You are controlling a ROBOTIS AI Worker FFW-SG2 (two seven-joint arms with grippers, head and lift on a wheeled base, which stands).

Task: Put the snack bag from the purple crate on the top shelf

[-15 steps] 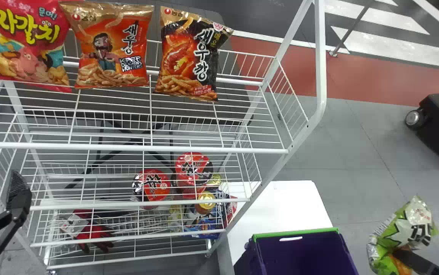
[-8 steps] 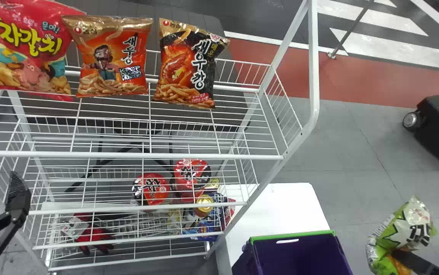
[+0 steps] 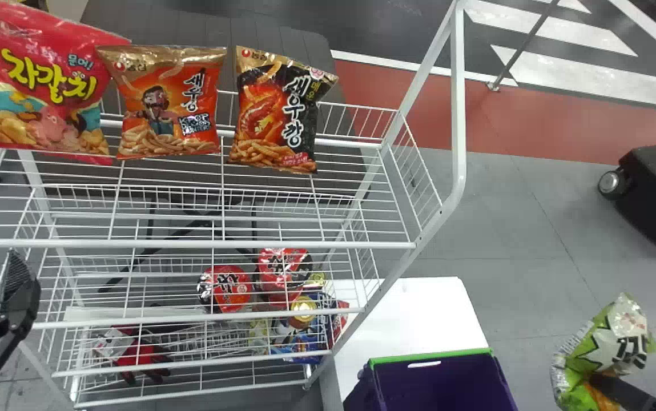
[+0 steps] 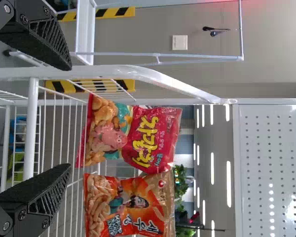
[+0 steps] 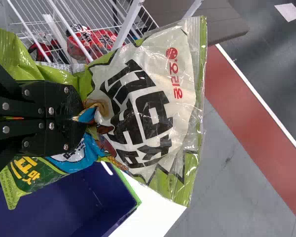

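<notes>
We read the head view as a clock face, twelve at its top. The right end effector (image 3: pixel 603 381) is at four o'clock, closed on the green-and-white plastic snack bag (image 3: pixel 619 342), which is pinched and creased between the fingers. We locate this bag to the three o'clock side of the purple plastic crate with a green rim (image 3: pixel 430 358), outside it. The left end effector (image 3: pixel 19 285) is between eight and nine o'clock, beside the white wire rack (image 3: pixel 190 244); its fingers are wide apart, with nothing between them.

On the rack's top shelf, we identify three bags in a row: pink-red (image 3: pixel 48 97) and orange with a gold top (image 3: pixel 168 108) towards ten o'clock, black-and-orange (image 3: pixel 279 114) at eleven.
</notes>
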